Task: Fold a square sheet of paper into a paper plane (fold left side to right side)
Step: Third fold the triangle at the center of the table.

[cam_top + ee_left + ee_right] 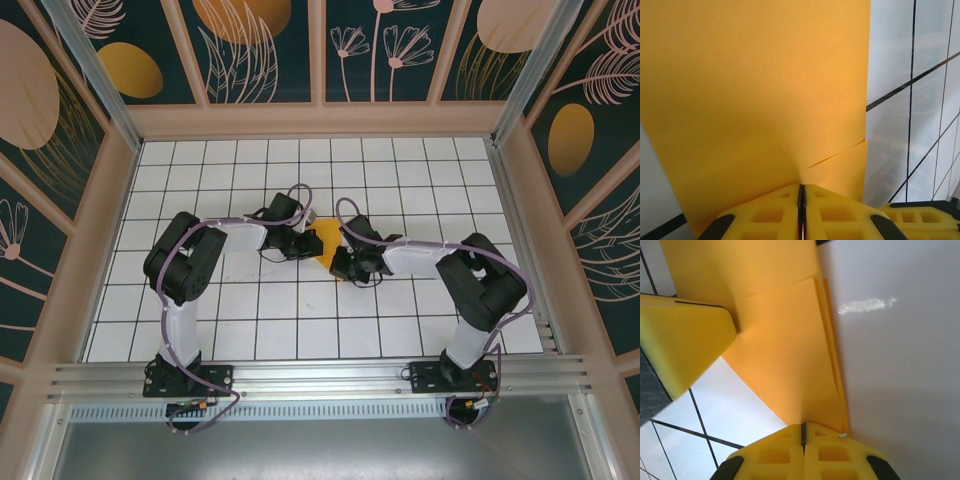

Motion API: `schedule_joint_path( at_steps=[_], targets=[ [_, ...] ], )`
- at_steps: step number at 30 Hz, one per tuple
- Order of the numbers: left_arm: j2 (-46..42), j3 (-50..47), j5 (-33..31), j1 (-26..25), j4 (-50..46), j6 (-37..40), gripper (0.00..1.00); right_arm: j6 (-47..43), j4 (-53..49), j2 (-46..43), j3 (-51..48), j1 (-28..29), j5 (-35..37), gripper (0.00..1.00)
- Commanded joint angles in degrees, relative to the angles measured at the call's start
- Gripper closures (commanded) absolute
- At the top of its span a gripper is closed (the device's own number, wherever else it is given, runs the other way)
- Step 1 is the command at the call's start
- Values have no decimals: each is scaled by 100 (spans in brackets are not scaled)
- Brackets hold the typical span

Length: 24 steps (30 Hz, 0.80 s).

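The orange sheet of paper (326, 240) is folded into overlapping layers and held between the two arms at the middle of the tiled floor. My left gripper (306, 240) is shut on its left side. In the left wrist view the yellow jaws (801, 189) meet on the paper (755, 90), with a flap edge (840, 155) running up to the right. My right gripper (346, 263) is shut on the paper's near right part. In the right wrist view its jaws (803, 426) pinch the narrow end of the paper (785, 350), whose layered edge (832, 355) shows. The left gripper's finger (682, 340) touches the paper there.
White floor tiles with black lines (300, 320) surround the arms. Patterned walls with wooden frames (320, 118) close the back and sides. An aluminium rail (320, 378) carries both bases at the near edge. The right gripper's finger (920, 215) sits close beside the left one.
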Motion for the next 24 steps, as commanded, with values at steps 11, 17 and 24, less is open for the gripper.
schedule_joint_path(
  at_steps=[11, 17, 24],
  targets=[
    [341, -60, -582, 18, -429, 86, 88, -122, -1051, -346, -657, -14, 115, 100],
    [323, -51, -594, 22, -450, 77, 88, -250, -1108, -557, -736, -62, 53, 100],
    [279, -43, -575, 23, -431, 51, 88, -684, -714, -1268, -365, -225, -54, 100]
  ],
)
